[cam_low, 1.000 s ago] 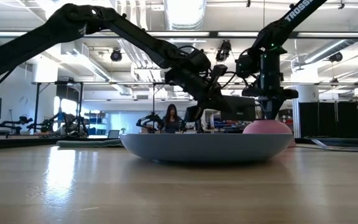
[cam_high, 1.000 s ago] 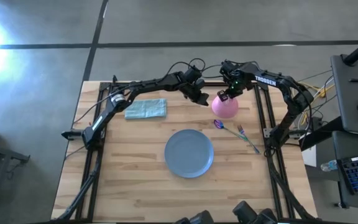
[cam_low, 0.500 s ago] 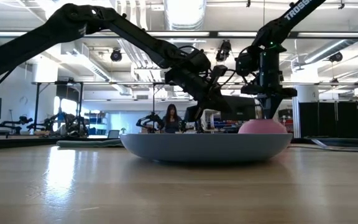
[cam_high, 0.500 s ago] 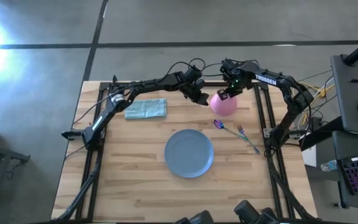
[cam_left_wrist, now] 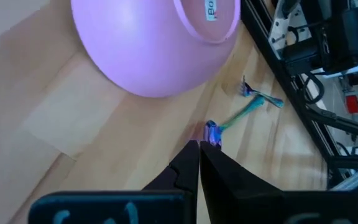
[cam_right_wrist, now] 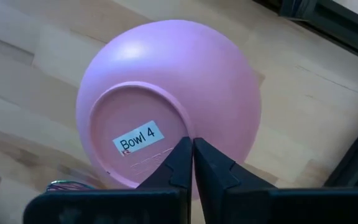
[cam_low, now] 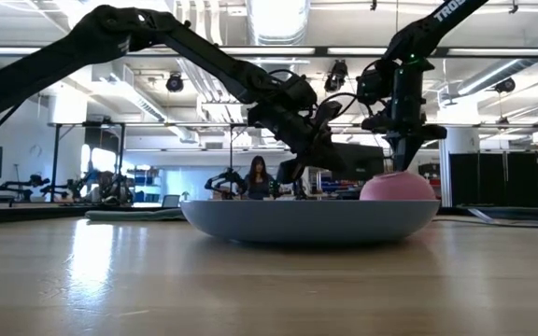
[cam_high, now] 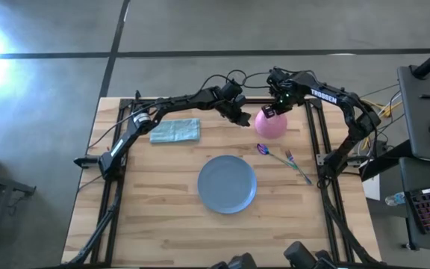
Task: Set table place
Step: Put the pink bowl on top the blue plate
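Toward the left of the table (cam_high: 148, 217) a teal cloth (cam_high: 175, 131) lies well clear of the work, so I expect no trouble from it. Next comes my left gripper (cam_high: 240, 118), fingers pressed together and holding nothing, just beside the pink bowl (cam_high: 272, 127). The bowl sits upside down near the far rail, its labelled base facing up. My right gripper (cam_high: 272, 112) hangs over that base, fingers likewise closed and empty; I cannot tell whether the tips touch it.

The smooth dome is my worry. Two closed grippers have no purchase on it, and I judge that a nudge from either side could send the bowl skidding. That might carry it against the rail or onto the spoon (cam_high: 263, 151) and fork (cam_high: 298, 168) lying just in front and to the right. A clumsy flip could also roll it away from the blue plate (cam_high: 227, 184), which sits nearer the middle.
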